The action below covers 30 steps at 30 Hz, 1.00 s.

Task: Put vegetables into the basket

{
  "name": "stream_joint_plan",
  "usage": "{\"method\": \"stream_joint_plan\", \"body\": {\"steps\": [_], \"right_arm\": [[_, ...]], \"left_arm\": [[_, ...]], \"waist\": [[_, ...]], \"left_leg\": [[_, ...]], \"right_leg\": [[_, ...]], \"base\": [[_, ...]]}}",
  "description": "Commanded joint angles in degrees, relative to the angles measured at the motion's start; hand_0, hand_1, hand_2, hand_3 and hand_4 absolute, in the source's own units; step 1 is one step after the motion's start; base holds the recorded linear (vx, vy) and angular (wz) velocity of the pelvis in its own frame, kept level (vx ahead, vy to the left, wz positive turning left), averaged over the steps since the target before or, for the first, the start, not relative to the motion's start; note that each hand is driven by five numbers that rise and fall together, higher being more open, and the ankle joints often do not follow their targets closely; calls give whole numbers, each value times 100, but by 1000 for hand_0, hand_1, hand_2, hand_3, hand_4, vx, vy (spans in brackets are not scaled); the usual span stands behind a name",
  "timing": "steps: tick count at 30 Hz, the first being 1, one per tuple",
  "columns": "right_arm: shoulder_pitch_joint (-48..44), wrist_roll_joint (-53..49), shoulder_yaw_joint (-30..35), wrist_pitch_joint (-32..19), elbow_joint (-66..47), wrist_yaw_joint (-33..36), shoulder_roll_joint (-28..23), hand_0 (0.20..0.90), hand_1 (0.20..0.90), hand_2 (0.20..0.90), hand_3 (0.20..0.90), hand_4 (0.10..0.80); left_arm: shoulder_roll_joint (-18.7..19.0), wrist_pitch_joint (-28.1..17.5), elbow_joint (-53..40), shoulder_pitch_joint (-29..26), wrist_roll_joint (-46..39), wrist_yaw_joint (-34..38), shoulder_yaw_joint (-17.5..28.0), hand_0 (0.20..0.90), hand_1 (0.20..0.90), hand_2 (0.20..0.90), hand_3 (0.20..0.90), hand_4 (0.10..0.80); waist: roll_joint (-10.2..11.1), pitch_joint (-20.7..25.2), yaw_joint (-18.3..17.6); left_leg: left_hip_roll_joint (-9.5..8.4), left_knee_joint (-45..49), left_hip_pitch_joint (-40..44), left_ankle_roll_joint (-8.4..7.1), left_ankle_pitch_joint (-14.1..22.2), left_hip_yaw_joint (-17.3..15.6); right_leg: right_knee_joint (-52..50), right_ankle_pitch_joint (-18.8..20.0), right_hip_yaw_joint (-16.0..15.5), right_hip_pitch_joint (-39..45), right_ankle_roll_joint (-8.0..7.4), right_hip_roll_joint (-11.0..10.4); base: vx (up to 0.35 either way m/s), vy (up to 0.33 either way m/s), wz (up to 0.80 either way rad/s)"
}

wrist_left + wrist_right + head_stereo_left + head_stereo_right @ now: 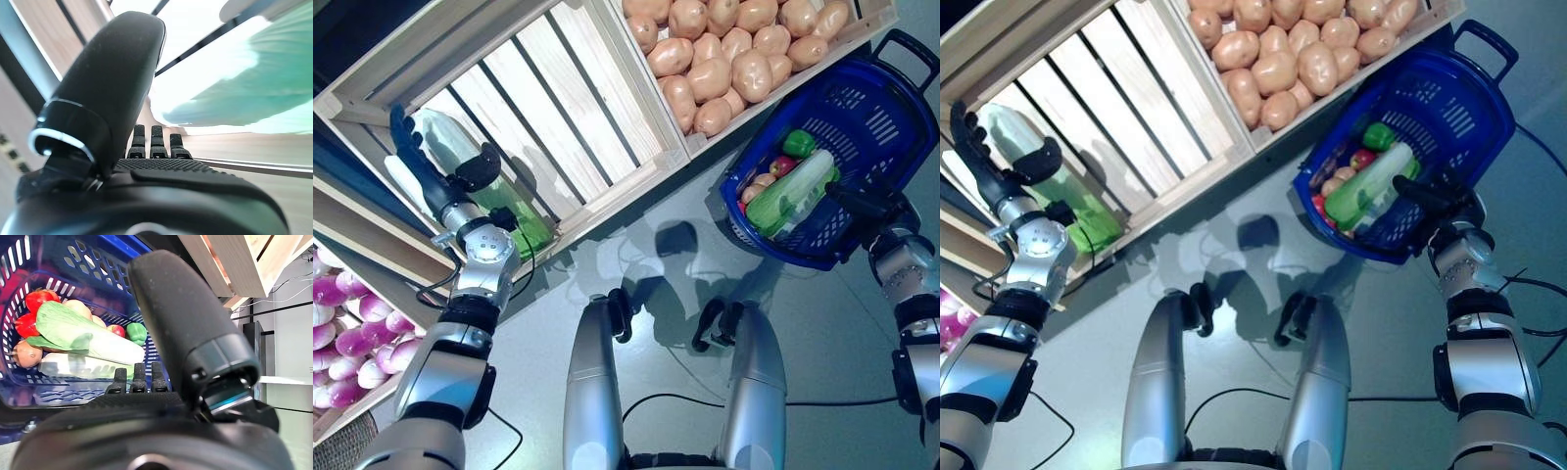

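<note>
Here the left hand (pixel 435 181) reaches into the empty slatted wooden crate (pixel 558 108), its straight fingers spread beside the pale-stemmed, green-leafed cabbage (pixel 484 171) that lies in the crate's lower corner; the thumb arches over the cabbage without closing on it. In the left wrist view the fingers point straight ahead, with the cabbage's pale stem end by their tips.

The right hand (pixel 1435 201) is at the near rim of the blue plastic shopping basket (pixel 1459 108), which it does not hold: the basket stands by itself. In the right wrist view the fingers are straight in front of the basket's side, not curled on the rim.

Inside the basket lie a long green-and-white cabbage (pixel 793 191), a small green pepper (pixel 798 143), red tomatoes (pixel 41 301) and brownish potatoes (pixel 27 355), piled together at the lower end, plus a second green-and-white cabbage beside the first.

The neighbouring wooden crate holds a heap of tan potatoes (pixel 724 54). At the lower left edge sits a pile of purple-and-white turnips (pixel 342 333)
</note>
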<state>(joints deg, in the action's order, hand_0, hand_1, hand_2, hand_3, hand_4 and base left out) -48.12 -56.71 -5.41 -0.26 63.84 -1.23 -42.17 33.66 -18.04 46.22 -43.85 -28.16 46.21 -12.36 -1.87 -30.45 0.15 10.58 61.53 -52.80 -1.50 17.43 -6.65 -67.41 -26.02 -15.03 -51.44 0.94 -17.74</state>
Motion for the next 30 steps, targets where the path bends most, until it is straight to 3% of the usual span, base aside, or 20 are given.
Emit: {"method": "stream_joint_plan", "body": {"steps": [1, 9, 18, 24, 25, 30], "right_arm": [[-245, -133, -37, -269, -114, -56, -141, 900, 900, 900, 900, 800], [-383, -83, -123, -174, -41, -86, -195, 900, 900, 900, 900, 800], [-580, -57, -273, -80, 130, -113, -259, 900, 900, 900, 900, 800], [-684, -111, -401, -22, 152, -103, -331, 900, 900, 900, 900, 800], [-732, -153, -456, -2, 155, -133, -393, 900, 900, 900, 900, 800], [-864, -184, -603, 50, 212, -184, -535, 900, 900, 900, 900, 800]], "left_arm": [[513, -163, 110, -574, -414, -264, 396, 900, 900, 900, 900, 800], [547, 306, 630, -752, -1310, -832, 551, 900, 900, 900, 900, 800], [764, 1482, 1408, -1156, -1340, -1507, 293, 900, 900, 900, 900, 800], [902, 2132, 1682, -1384, -1004, -2106, -26, 900, 900, 900, 900, 800], [1033, 2483, 1858, -1549, -631, -2455, -302, 900, 900, 900, 900, 800], [1298, 2908, 2142, -1964, -311, -2732, -827, 900, 900, 900, 900, 800]], "waist": [[155, 66, -78], [157, 66, -136], [154, 66, -209], [142, 66, -244], [136, 66, -279], [120, 66, -338]], "left_leg": [[-31, -367, 655, 47, 578, -347], [-28, -433, 721, 63, 539, -389], [-3, -370, 638, 86, 526, -409], [20, -341, 587, 100, 515, -430], [41, -314, 537, 106, 512, -443], [57, -371, 495, 112, 464, -468]], "right_leg": [[571, 296, 243, 308, -45, 175], [625, 317, 262, 366, -28, 197], [562, 325, 314, 276, -20, 220], [548, 344, 340, 222, -15, 237], [528, 349, 359, 173, -13, 254], [578, 401, 409, 113, -20, 309]], "base": [[35, 15, 0], [11, 10, 0], [0, 0, 0], [0, 0, 0], [0, 0, 0], [11, 39, -8]]}}
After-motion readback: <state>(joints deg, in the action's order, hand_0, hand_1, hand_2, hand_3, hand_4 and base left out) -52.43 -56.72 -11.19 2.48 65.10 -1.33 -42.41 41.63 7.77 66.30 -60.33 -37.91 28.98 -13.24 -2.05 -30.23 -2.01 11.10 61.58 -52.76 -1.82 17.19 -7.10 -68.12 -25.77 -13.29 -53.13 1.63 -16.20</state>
